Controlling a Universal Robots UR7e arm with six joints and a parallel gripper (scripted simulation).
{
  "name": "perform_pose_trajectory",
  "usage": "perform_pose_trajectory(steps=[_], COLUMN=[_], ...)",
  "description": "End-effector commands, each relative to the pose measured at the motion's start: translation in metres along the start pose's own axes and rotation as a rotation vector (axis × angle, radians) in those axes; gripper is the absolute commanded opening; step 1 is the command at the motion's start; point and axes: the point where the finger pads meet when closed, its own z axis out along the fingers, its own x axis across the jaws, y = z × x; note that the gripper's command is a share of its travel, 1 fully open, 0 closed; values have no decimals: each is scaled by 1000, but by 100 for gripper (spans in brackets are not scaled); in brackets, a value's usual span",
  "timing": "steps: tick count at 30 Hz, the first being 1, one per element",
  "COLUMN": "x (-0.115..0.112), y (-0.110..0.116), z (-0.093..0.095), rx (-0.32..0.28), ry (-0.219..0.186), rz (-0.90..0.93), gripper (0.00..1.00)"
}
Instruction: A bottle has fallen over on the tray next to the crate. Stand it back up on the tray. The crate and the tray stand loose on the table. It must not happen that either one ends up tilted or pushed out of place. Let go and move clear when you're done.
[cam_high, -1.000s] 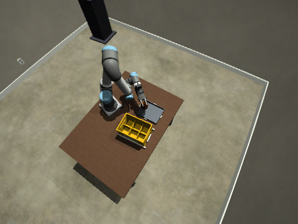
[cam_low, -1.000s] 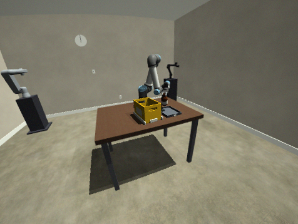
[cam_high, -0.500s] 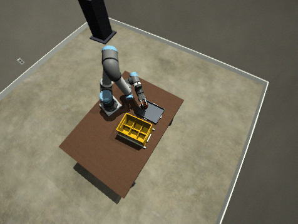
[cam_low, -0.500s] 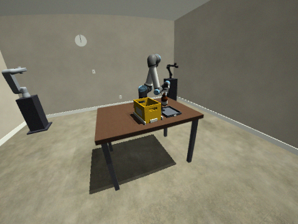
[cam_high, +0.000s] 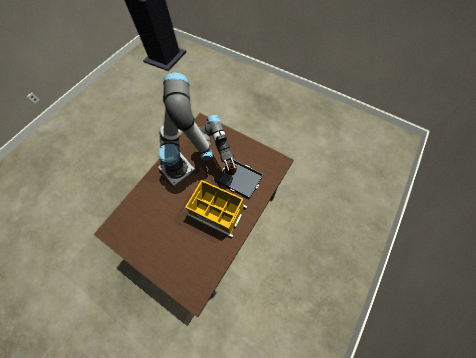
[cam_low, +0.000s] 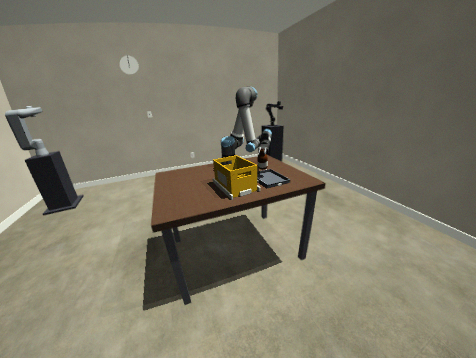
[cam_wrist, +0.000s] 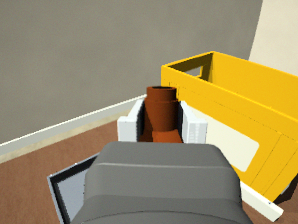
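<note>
Between the fingers: brown bottle (cam_wrist: 161, 113), neck clamped by the white pads (cam_wrist: 194, 129) on either side.
Hand (cam_wrist: 162, 128): closed on the bottle neck, held part-open by its width; pointing down over the tray corner nearest the arm.
Bottle pose: upright in the exterior view (cam_low: 262, 159), base at the tray; whether touching or just above, cannot tell.
Below the hand: dark tray (cam_high: 248, 183), flat on the table (cam_high: 165, 250), pale rim visible from the wrist (cam_wrist: 59, 189).
Beside the hand, crate side: yellow crate (cam_high: 197, 192) with divided compartments, close to the tray, its wall near the bottle in the wrist view (cam_wrist: 246, 106).
Behind the hand: arm base plate (cam_high: 186, 175) at the table's long edge.
</note>
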Motion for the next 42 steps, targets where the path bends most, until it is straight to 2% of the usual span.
perform_pose_trajectory(steps=[1,42], x=[0,-1], y=[2,38], z=[2,15], rx=[0,0], ry=[1,1], rz=[0,3], gripper=[0,0])
